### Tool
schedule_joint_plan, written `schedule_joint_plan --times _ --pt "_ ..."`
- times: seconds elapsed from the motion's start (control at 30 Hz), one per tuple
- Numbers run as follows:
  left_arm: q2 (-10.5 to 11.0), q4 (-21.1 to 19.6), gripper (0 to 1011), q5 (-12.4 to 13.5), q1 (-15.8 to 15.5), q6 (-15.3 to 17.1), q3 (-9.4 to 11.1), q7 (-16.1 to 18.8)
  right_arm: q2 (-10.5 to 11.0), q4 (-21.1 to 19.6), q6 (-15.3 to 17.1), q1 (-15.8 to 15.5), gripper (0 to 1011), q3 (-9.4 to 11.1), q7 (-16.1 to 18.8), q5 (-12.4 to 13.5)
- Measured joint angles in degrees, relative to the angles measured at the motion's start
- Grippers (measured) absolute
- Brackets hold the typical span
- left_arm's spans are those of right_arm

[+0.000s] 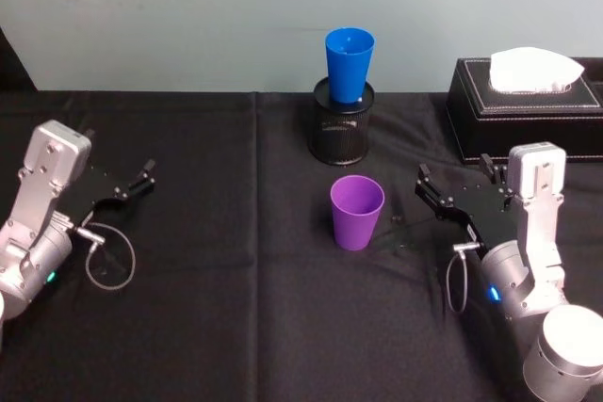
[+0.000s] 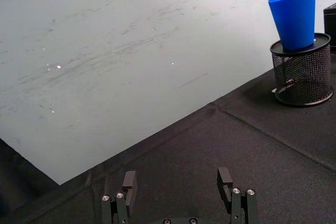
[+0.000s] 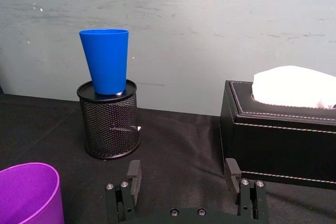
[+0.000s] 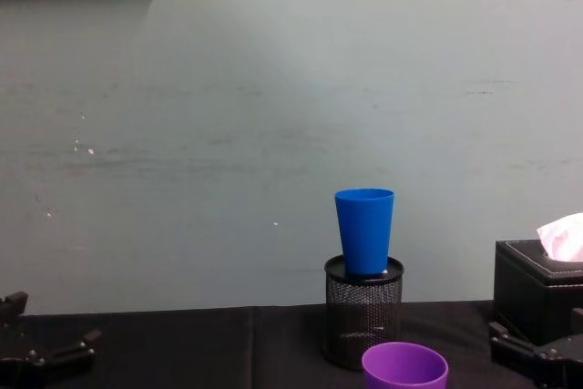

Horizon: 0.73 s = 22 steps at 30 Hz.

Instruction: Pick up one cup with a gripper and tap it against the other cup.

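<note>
Head view: a smooth, tapered purple plastic tumbler (image 1: 357,212) is standing upright and mouth-up on the black-draped worktop (image 1: 236,327), just in front of a black mesh cylinder (image 1: 342,124). A bright blue tapered plastic tumbler (image 1: 349,64) is perching on that cylinder's top, raised so that its wall likely offers a clear target for a tap. The right end effector (image 1: 456,184), black and flat-jawed, is resting released beside the purple tumbler, jaws spread toward the gap between the mesh cylinder and the tissue box. The left end effector (image 1: 134,180) is lying released at the worktop's far left, well apart. A black tissue box (image 1: 523,110) is sitting behind the right arm.
</note>
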Motion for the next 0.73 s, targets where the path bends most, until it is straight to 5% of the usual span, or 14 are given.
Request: schedule_joint_plan --times 0.73 --pt "0.00 0.00 1005 0.00 0.00 0.00 0.00 0.00 0.04 -0.15 0.18 0.07 1003 -0.24 -0.79 -0.54"
